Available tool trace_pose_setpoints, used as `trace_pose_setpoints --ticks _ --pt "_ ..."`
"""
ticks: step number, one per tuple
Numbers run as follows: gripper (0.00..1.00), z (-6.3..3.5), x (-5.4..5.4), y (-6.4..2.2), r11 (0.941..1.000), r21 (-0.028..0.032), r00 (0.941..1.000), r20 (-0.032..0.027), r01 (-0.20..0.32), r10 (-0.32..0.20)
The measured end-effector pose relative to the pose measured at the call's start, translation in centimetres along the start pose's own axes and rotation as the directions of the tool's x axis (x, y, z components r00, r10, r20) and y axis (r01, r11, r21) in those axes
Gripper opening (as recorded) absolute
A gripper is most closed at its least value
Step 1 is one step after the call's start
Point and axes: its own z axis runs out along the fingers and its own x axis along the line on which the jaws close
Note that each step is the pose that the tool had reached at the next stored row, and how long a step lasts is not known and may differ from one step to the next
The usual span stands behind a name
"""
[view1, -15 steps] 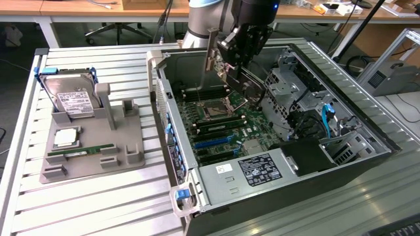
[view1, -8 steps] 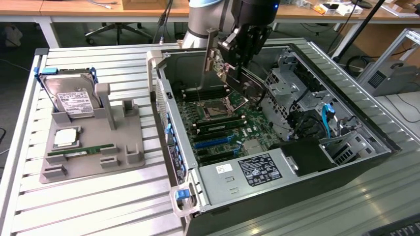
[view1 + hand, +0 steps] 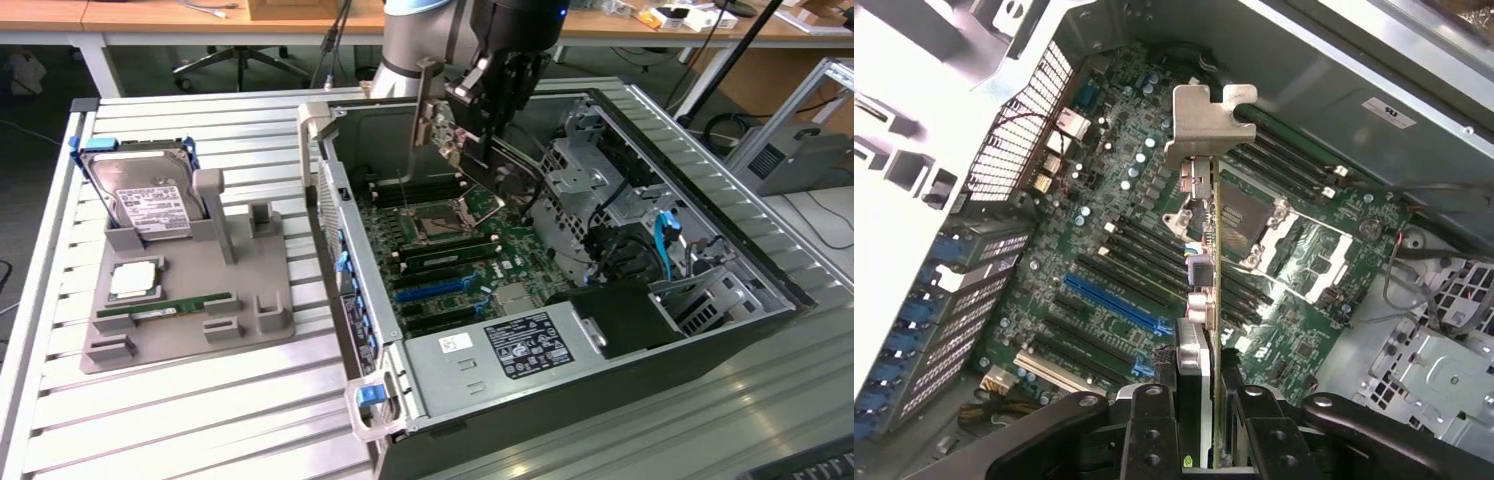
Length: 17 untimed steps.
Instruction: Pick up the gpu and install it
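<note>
The gpu (image 3: 1202,272), a thin green circuit card with a silver metal bracket at its far end, hangs edge-down inside the open grey metal computer case (image 3: 327,200), above the green motherboard (image 3: 447,255) and clear of it. Its long axis runs straight out from the black claw (image 3: 1204,425), which pinches the card near its middle by both faces. The grey arm (image 3: 414,40) reaches steeply down.

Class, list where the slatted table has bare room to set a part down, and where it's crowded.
Free: table slats between gray holder and near edge; beyond the hard drive. Crowded: inside the case, under the held gpu.
</note>
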Motion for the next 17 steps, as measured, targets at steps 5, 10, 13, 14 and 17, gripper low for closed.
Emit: trace_pose_setpoints --ticks 5,10,13,14,17 --pt "0.27 0.01 0.00 0.00 0.9996 -0.0008 0.9996 0.0012 0.030 -0.030" --pt "0.27 0.01 0.00 0.00 0.9986 -0.0013 0.9986 0.0020 0.053 -0.053" --pt "0.27 0.01 0.00 0.00 0.9979 -0.0016 0.9979 0.0024 0.065 -0.065" --pt "0.27 0.01 0.00 0.00 0.9977 -0.0017 0.9977 0.0025 0.068 -0.068" --pt "0.27 0.01 0.00 0.00 0.9966 -0.0019 0.9966 0.0030 0.082 -0.082"
